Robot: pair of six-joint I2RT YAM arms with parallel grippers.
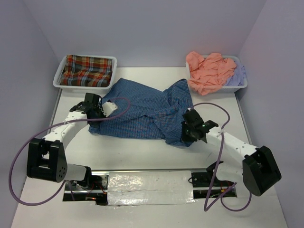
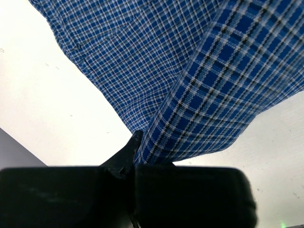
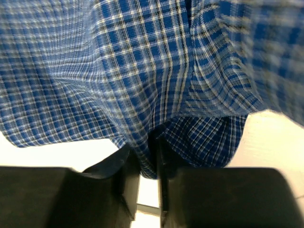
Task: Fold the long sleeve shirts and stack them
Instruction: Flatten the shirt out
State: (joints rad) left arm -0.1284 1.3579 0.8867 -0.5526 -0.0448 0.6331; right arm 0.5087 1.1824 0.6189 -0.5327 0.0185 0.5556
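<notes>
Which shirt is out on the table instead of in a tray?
The blue checked shirt, spread on the table; the plaid shirt, salmon shirt and lavender shirt lie in white trays.

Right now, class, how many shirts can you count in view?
4: blue checked shirt mid-table; plaid shirt in left tray; salmon shirt and lavender shirt in right tray. Others may lie hidden beneath.

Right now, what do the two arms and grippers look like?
The left arm and right arm have white links, black joints and blocky black bases. Purple cables loop along both. The left gripper and right gripper are black, with flat blocky fingers.
</notes>
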